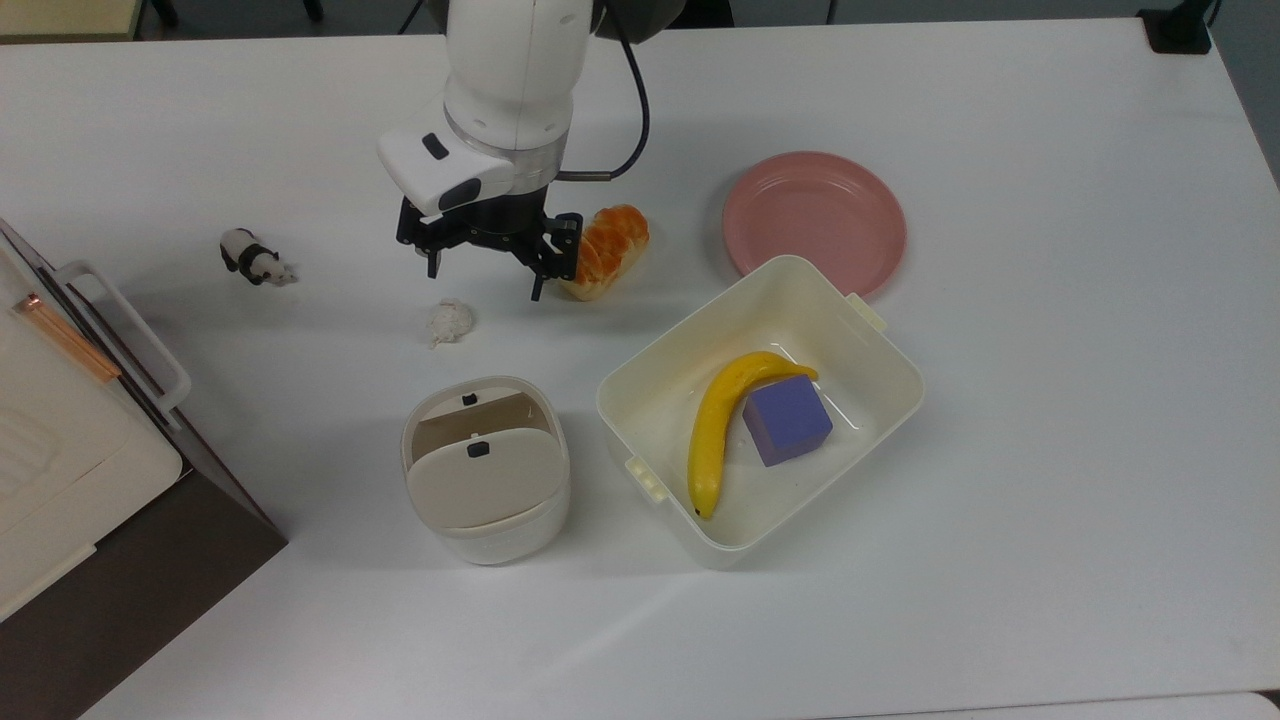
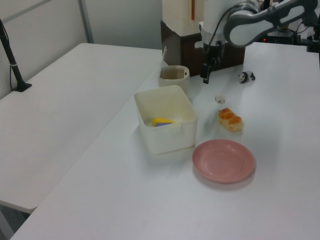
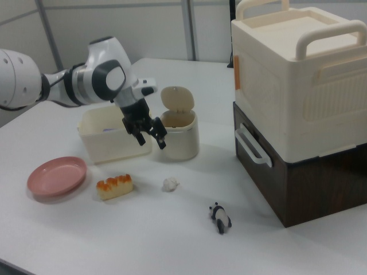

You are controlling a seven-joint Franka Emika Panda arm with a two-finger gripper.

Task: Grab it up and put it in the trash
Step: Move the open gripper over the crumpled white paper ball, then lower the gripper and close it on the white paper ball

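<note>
One roundish paper wad (image 1: 449,322) (axisless)

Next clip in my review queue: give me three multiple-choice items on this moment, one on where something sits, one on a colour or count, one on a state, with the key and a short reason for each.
1. Where is the paper wad?
A. In the big tub
B. On the bare table between the claw and the trash bin
C. On the pink plate

2. How many things lie in the big tub?
A. Two
B. None
C. Four

3. What is the claw doing?
A. Shut on the wad
B. Open, holding nothing
C. Gripping the bread

Key: 1 B, the top view shows the wad on the table, above the trash bin and just below the claw. 2 A, a banana and a purple cube lie inside. 3 B, both fingers stand apart above the table, with the wad clear of them.
</note>
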